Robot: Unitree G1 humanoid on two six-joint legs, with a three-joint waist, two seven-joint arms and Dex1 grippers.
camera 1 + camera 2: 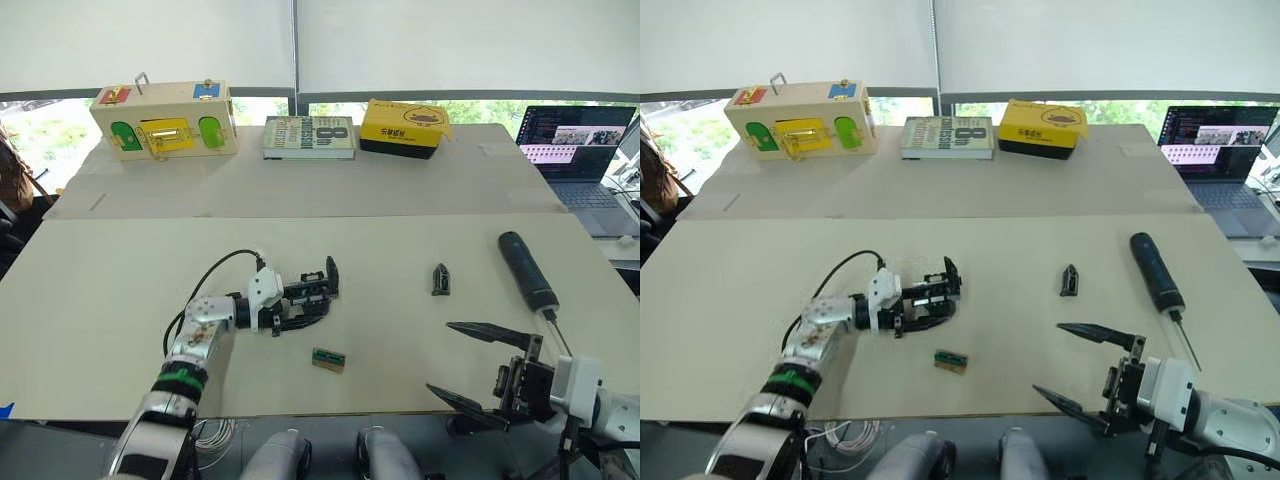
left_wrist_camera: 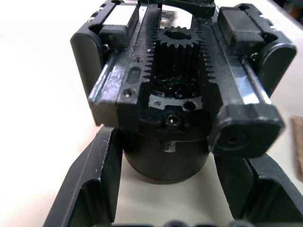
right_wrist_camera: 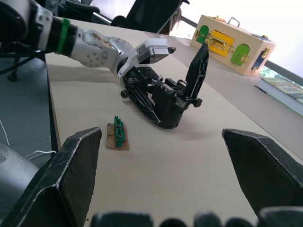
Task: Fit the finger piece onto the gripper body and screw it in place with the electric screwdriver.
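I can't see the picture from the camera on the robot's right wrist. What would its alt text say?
Across a pale table, the robot's left claw grips the gripper body, a chunky black block. A small green-and-tan piece lies on the table just beside them, and a wooden box with yellow and green latches sits far behind. The right claw frames the scene, wide open and empty.

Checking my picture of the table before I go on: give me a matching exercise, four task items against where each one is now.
Things:
1. gripper body
2. finger piece
3. electric screwdriver
4. right gripper

Places or states:
A. lying free mid-table
B. open, holding nothing
C. between the left gripper's fingers
D. lying on the table's right side

Pairs: 1-C, 2-A, 3-D, 4-B
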